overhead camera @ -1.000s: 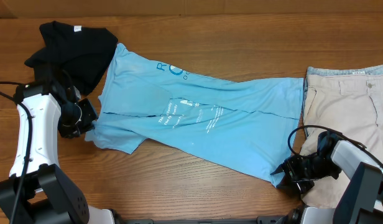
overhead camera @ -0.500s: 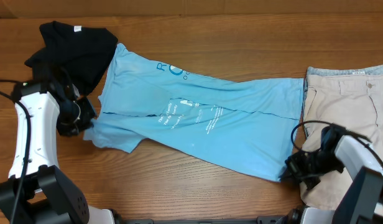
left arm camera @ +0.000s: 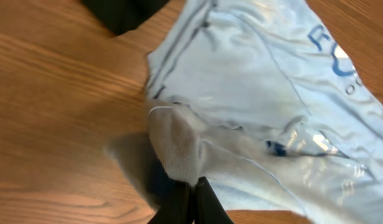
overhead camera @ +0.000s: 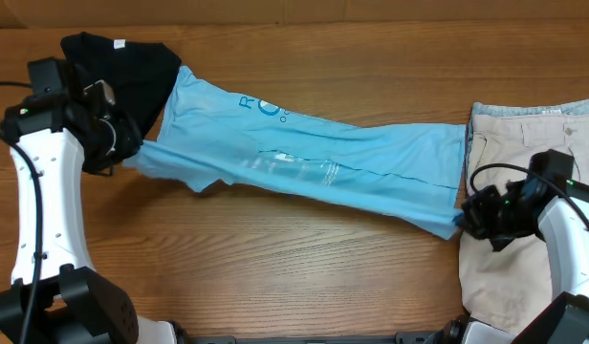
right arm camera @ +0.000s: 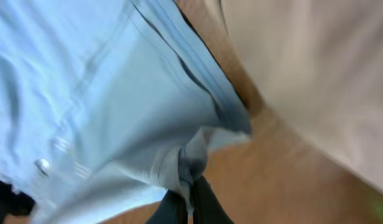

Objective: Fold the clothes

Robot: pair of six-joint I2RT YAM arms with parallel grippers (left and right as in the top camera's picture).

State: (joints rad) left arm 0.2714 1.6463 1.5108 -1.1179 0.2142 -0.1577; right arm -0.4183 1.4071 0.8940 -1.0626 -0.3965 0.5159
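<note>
Across the wooden table [overhead camera: 275, 287], the light blue T-shirt [overhead camera: 352, 162] lies pulled long between two arms. Left gripper [overhead camera: 124, 153] is pinched tight on one end, right gripper [overhead camera: 461, 218] on the other beside the beige shorts [overhead camera: 524, 162], probably to fold it flat.

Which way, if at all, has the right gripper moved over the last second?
Yes. The right gripper, shut on the light blue T-shirt, has moved up the overhead picture and slightly right, toward the waistband of the beige shorts.
</note>
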